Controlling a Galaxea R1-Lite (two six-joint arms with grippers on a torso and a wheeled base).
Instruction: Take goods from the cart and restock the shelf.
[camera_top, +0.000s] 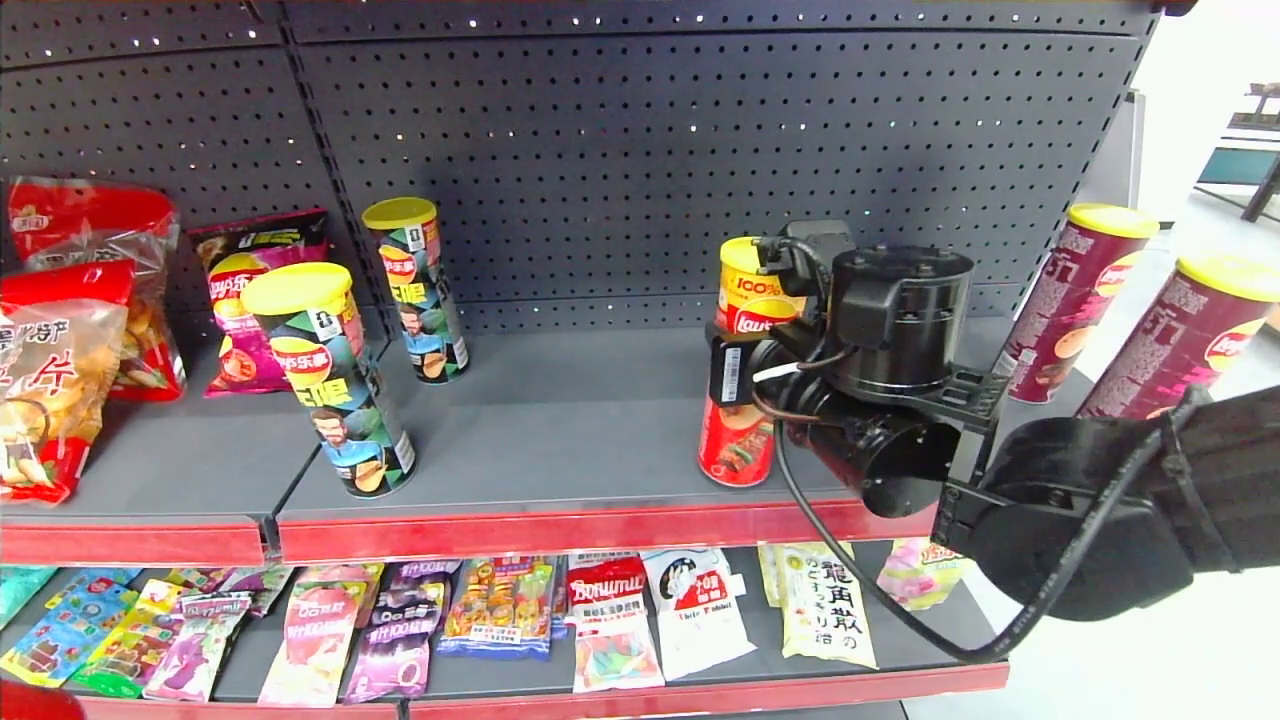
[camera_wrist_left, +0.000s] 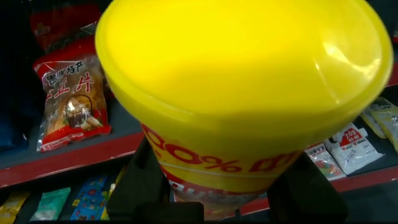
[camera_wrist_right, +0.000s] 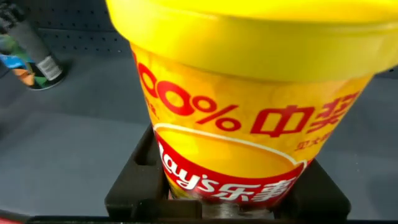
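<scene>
A red and yellow chip canister (camera_top: 738, 300) with a yellow lid stands upright near the front edge of the grey shelf board (camera_top: 580, 420), right of the middle. My right gripper (camera_top: 745, 375) is shut on its side, a black finger (camera_top: 722, 375) pressed to it. From the right wrist, that canister (camera_wrist_right: 236, 112) sits between the fingers of the right gripper (camera_wrist_right: 227, 199), above the grey board. My left gripper (camera_wrist_left: 227, 202) is shut on a second yellow-lidded canister (camera_wrist_left: 242, 81), held in front of the shelf's red edge.
Two dark-printed canisters (camera_top: 335, 385) (camera_top: 418, 290) stand on the left part of the board, snack bags (camera_top: 60, 380) beyond them. Two maroon canisters (camera_top: 1075, 300) (camera_top: 1190, 335) stand at the right end. Flat packets (camera_top: 500, 610) fill the lower shelf. Bare board lies mid-shelf.
</scene>
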